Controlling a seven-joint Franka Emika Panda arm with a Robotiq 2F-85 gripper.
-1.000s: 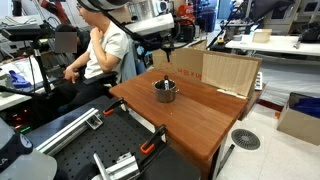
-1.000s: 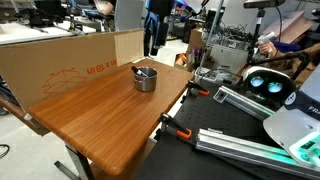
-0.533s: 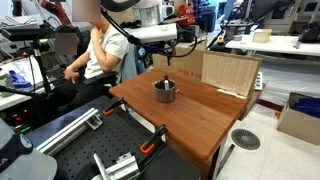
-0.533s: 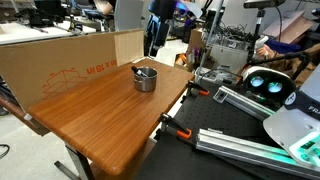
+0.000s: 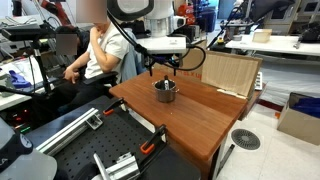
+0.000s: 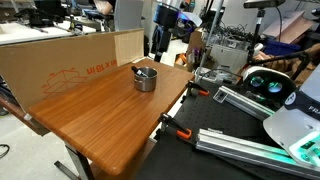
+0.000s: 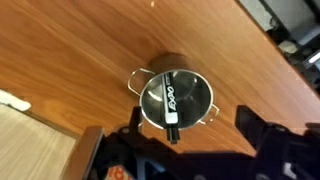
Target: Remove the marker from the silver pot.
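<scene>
The silver pot (image 7: 176, 100) stands on the wooden table (image 7: 90, 50), seen from above in the wrist view. The marker (image 7: 172, 98), white with white lettering on a black label and a dark end, lies slanted inside it, its dark end poking over the near rim. My gripper (image 7: 189, 113) is open and empty. Its dark fingers stand wide apart at the bottom of the wrist view, just short of the pot. In both exterior views the gripper (image 5: 163, 68) (image 6: 159, 45) hangs a little above and behind the pot (image 5: 165, 91) (image 6: 146, 78).
A large cardboard panel (image 5: 230, 72) (image 6: 70, 60) stands along the back edge of the table, close behind the pot. A seated person (image 5: 100, 50) is beyond the table. Silver rails and orange-handled clamps (image 6: 180, 130) lie off the table's near side.
My gripper has come down and moved in over the pot. The pot and the marker have not moved.
</scene>
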